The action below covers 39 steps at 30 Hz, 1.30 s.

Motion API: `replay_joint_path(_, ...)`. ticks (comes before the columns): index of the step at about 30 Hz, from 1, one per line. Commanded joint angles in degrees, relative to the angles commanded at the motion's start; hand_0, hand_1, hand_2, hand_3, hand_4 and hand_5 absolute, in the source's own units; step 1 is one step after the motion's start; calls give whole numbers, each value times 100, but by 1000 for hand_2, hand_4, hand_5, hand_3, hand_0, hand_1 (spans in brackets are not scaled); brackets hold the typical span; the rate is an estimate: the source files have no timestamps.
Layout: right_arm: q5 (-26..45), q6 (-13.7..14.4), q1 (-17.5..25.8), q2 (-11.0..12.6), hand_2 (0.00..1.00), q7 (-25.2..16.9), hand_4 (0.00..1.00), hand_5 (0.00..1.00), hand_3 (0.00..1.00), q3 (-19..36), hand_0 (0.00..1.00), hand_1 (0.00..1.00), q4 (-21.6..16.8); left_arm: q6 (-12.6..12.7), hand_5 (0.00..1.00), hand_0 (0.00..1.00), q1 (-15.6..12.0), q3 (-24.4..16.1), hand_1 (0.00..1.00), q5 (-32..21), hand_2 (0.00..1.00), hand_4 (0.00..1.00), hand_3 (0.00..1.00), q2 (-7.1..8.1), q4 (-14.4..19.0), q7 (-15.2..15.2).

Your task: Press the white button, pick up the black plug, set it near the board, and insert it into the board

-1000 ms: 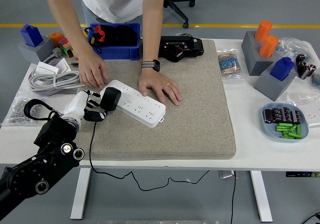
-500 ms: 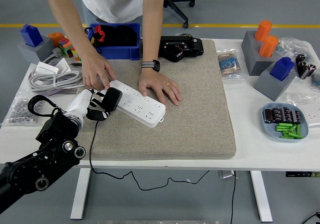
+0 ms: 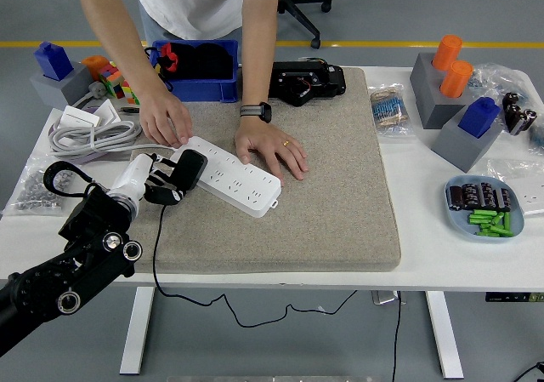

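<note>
While left hand [image 3: 161, 182] grips black plug [image 3: 188, 169], person steadies board [image 3: 231, 176].

Table [image 3: 425, 229]: white. Mat [image 3: 340, 195]: beige-grey, speckled. Power strip [image 3: 234, 176]: white. Plug [image 3: 189, 169]: black, black cord. Left hand [image 3: 157, 182]: white shell, black fingers [image 3: 161, 196]. Bin [image 3: 197, 71] at far edge: blue. Tray [image 3: 455, 208] near right edge: light blue, holding green and dark pieces. Cylinders [image 3: 450, 63] at far right corner: orange on grey blocks.
</note>
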State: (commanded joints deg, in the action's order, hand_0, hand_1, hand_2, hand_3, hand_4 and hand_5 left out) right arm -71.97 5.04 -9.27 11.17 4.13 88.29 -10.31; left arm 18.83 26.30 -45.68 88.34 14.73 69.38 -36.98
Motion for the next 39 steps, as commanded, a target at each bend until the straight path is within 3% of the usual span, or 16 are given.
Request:
replay_joint_path(25,-7,5,5,6,581,4,641,368,578,-16,620,589,0,-104,30,519,-20,72,612,-106,526,743,671,145,168,0)
replay_joint_path(39,0,5,-11,10,580,0,640,367,578,-56,619,588,0,-89,31,518,-110,27,604,-101,520,737,657,365,257,0)
